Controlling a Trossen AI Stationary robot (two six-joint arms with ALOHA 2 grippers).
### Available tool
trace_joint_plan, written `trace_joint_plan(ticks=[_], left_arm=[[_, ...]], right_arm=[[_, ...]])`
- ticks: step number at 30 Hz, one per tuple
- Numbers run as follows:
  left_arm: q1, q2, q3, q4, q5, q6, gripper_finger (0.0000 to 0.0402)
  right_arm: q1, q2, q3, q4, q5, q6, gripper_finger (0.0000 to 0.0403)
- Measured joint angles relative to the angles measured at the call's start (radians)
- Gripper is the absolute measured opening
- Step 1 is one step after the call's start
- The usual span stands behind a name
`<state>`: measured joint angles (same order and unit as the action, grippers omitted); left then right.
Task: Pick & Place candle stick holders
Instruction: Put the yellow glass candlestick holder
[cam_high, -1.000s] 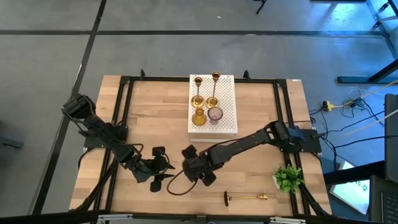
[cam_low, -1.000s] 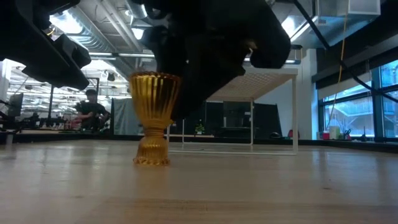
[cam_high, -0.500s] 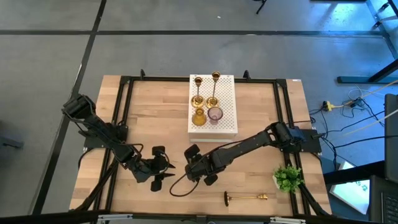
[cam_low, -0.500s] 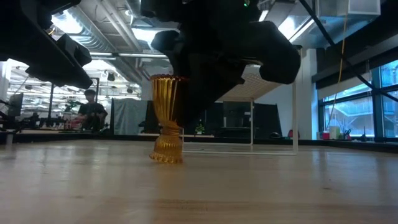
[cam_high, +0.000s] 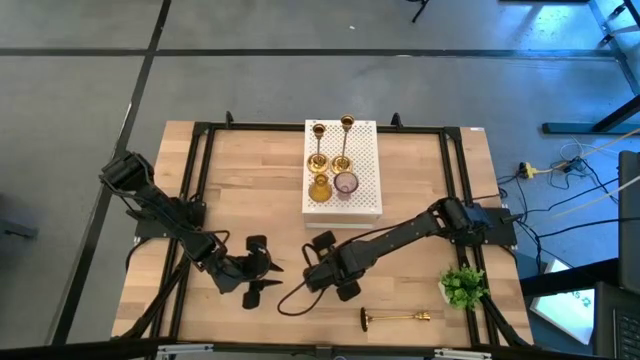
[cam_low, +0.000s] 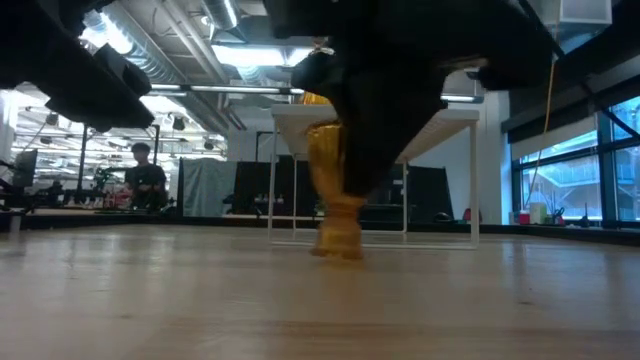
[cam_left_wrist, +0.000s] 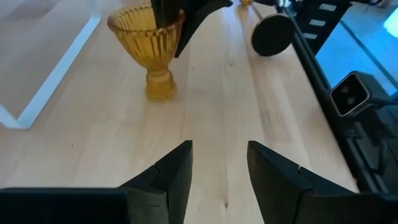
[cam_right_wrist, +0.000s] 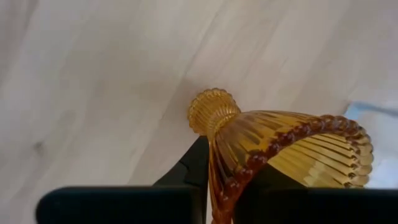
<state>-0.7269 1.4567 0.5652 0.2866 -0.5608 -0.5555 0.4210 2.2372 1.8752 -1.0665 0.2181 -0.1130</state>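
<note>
An amber ribbed glass candle stick holder (cam_left_wrist: 152, 50) stands on the wood table, left of the table's middle and toward the near edge. My right gripper (cam_high: 320, 266) is over it and shut on it, and hides it in the high view. My left gripper (cam_left_wrist: 219, 163) stands open just to its left (cam_high: 262, 272), with nothing between its fingers. Two brass candlesticks (cam_high: 330, 145), another amber holder and a purple glass one (cam_high: 346, 182) stand on the white perforated box (cam_high: 365, 200). One brass candlestick (cam_high: 395, 318) lies on its side near the front edge. My right gripper has the amber holder by the beaded rim of its cup (cam_right_wrist: 233, 180). One finger (cam_right_wrist: 196, 165) is outside the cup wall and the other inside. The fingers come from above, pointing down. The holder stays upright with its foot (cam_low: 340, 245) on the table.
A small green plant (cam_high: 462, 286) stands at the near right corner. The white box sits at the far middle of the table. A black frame (cam_high: 200, 180) runs along the table's sides. A person (cam_low: 140, 180) is in the room behind.
My right gripper has gone a little toward the table's right edge. The amber holder has slid along the table with it, still upright. The dark finger that stood beside the cup now covers its rim.
</note>
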Motion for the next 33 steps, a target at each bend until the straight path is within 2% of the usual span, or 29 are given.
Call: trace_joint_plan(ticks=[8,20,27,33], left_arm=[[0.0,0.0,0.0,0.01,0.0,0.019,0.0148],[0.0,0.0,0.0,0.01,0.0,0.019,0.0148],[0.0,0.0,0.0,0.009,0.0,0.019,0.0148],[0.001,0.0,0.0,0.008,0.0,0.019,0.0148]], right_arm=[[0.029,-0.085,0.005,-0.117,-0.05,0.055,0.0032],[0.06,-0.327,0.007,-0.379,0.007,0.192,0.0031],[0.024,-0.447,0.007,-0.491,0.03,0.237,0.003],[-0.049,-0.495,0.008,-0.506,0.048,0.199,0.003]])
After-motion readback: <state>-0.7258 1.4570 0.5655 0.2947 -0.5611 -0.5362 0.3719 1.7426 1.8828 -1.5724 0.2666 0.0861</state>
